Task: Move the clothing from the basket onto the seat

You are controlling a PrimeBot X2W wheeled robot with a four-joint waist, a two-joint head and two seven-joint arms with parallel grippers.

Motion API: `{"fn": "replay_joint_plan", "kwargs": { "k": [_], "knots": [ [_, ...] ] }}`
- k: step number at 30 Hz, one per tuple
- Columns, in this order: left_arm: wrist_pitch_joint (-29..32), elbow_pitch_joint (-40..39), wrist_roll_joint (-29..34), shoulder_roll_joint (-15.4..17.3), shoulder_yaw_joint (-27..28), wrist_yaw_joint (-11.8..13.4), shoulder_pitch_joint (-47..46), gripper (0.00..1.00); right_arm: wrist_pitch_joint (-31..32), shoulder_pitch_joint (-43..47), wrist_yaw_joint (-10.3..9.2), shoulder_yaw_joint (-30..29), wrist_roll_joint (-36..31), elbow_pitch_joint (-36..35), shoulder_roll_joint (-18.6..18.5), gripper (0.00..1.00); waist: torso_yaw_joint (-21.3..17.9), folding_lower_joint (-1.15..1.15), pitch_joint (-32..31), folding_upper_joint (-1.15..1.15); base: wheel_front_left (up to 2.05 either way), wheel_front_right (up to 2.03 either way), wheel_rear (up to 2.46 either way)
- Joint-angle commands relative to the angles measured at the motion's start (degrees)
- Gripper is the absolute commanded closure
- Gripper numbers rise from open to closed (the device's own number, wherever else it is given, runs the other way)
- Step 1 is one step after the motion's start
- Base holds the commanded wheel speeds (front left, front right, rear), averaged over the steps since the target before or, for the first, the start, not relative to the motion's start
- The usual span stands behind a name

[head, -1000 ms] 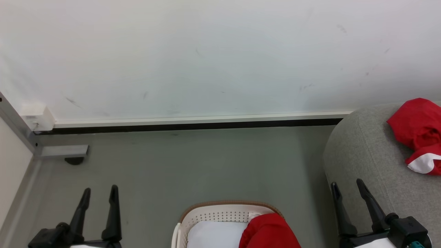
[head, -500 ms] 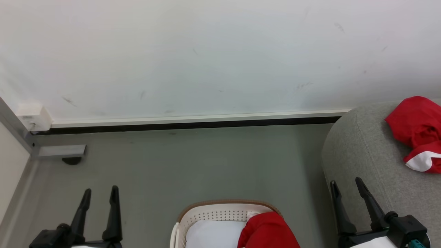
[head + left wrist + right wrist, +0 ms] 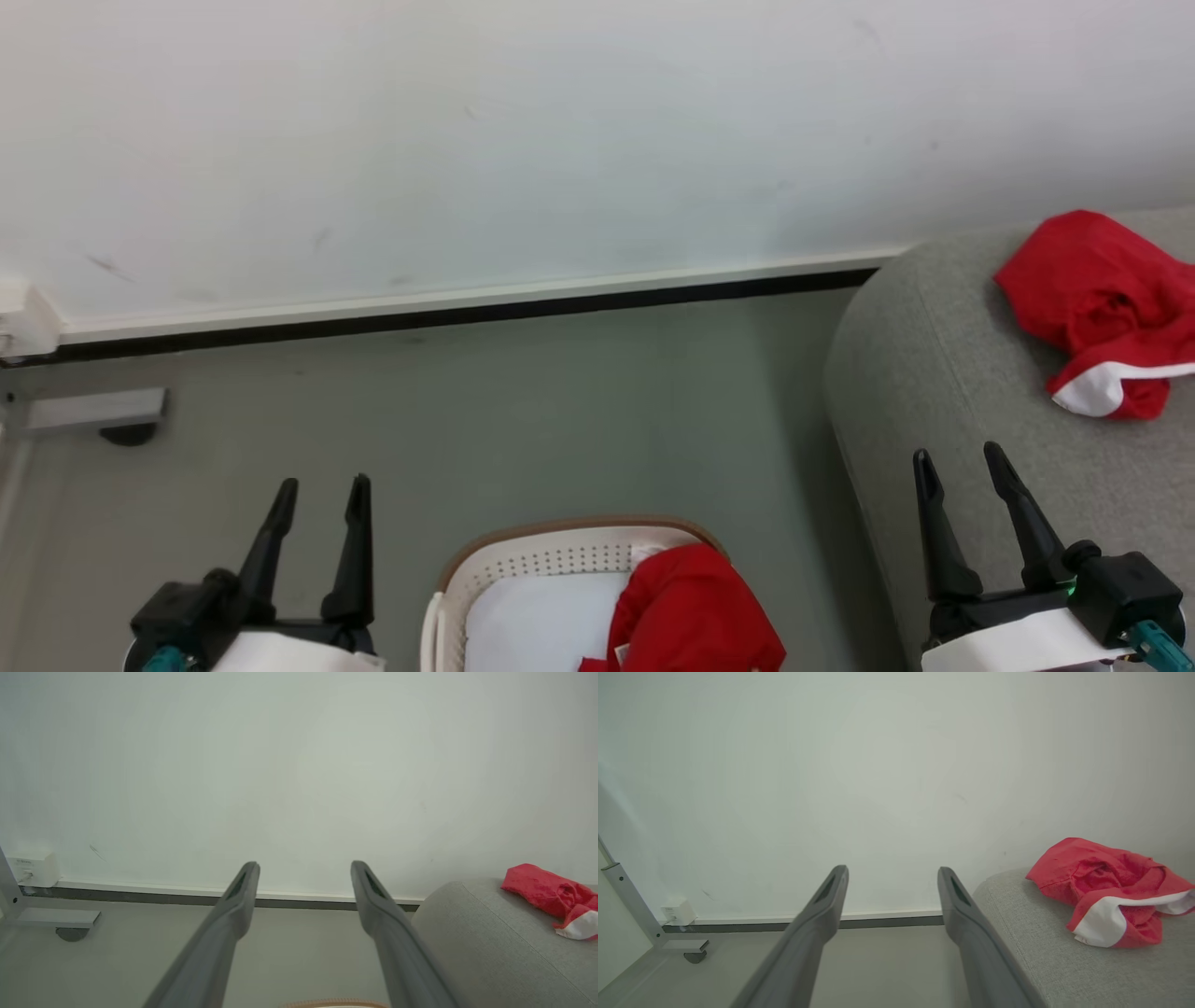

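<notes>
Right end effector (image 3: 957,452) near seat (image 3: 934,355) edge

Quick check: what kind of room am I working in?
Likely an indoor living-room mock-up or test space: a grey fabric sofa by a bare white wall, and a laundry basket on a smooth grey floor.

Open floor (image 3: 560,411) between basket (image 3: 551,558) and wall (image 3: 560,140); sofa (image 3: 934,373) blocks right side; frame foot (image 3: 93,411) far left.

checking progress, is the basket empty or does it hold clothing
Not empty: a red garment lies in the basket beside a white pad; a second garment lies on the seat.
</notes>
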Motion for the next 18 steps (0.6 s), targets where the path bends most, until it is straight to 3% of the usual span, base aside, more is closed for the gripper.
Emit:
{"fn": "replay_joint_plan", "kwargs": {
  "k": [1,9,18],
  "knots": [
    [0.0,0.6,-0.2,0.5,-0.6,-0.3,-1.3,0.0,-0.2,-1.0,-0.13,-0.4,-0.4,-0.3,0.0,0.0,-1.9,0.0,1.9,0.0,0.0,0.0,0.0],
    [0.9,3.8,-0.9,2.4,-5.5,-0.8,-6.5,0.0,-0.2,-2.5,-0.13,-2.2,0.0,-2.0,0.0,0.0,-6.1,0.0,6.8,0.0,0.0,0.0,0.0],
    [5.3,8.3,-2.8,5.8,-15.6,-1.0,-13.2,0.0,-0.2,-4.1,-0.13,-4.0,0.6,-4.1,0.0,0.0,-9.4,0.0,12.7,0.0,0.0,0.0,0.0]
  ]
}}
